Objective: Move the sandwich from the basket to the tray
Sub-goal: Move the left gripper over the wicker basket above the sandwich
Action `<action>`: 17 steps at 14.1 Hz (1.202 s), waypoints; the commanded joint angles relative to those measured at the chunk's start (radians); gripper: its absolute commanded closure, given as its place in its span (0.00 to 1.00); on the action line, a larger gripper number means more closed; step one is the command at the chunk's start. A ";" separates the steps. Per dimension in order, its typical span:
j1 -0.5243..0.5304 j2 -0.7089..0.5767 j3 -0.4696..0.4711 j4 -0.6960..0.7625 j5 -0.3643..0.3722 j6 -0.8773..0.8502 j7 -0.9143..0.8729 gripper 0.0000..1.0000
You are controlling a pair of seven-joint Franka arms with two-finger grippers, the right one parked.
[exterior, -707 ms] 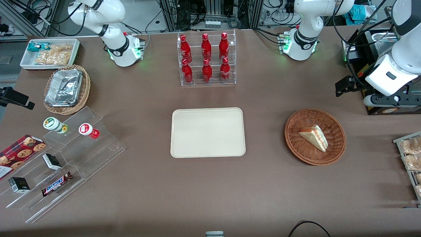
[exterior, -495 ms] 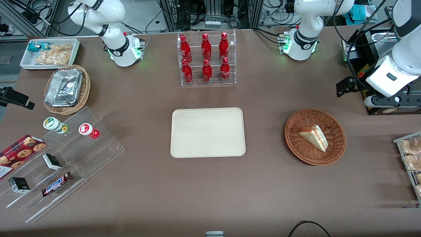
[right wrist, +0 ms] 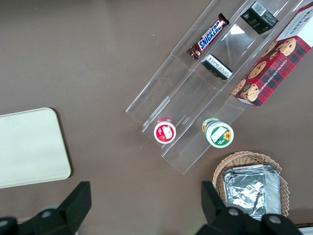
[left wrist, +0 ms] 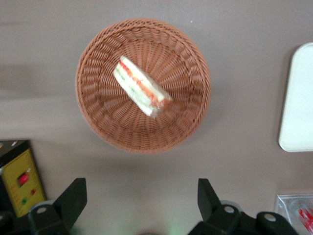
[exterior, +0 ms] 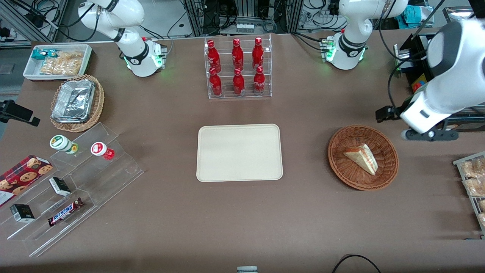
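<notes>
sandwich (exterior: 362,157) in basket (exterior: 386,174), gripper (left wrist: 139,200) above, jaws apart

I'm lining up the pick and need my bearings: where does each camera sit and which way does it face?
Front view: high, facing both arm bases; shows sandwich in basket, tray, the left arm.
Left wrist view: looks straight down on the sandwich, basket and tray edge; the open gripper hovers short of the basket.
Right wrist view: looks down on the tray corner and snack racks; parked fingertips show.
All three share the tray.
</notes>
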 commanded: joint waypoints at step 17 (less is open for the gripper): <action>0.003 0.141 0.006 -0.423 0.004 0.789 -1.010 0.00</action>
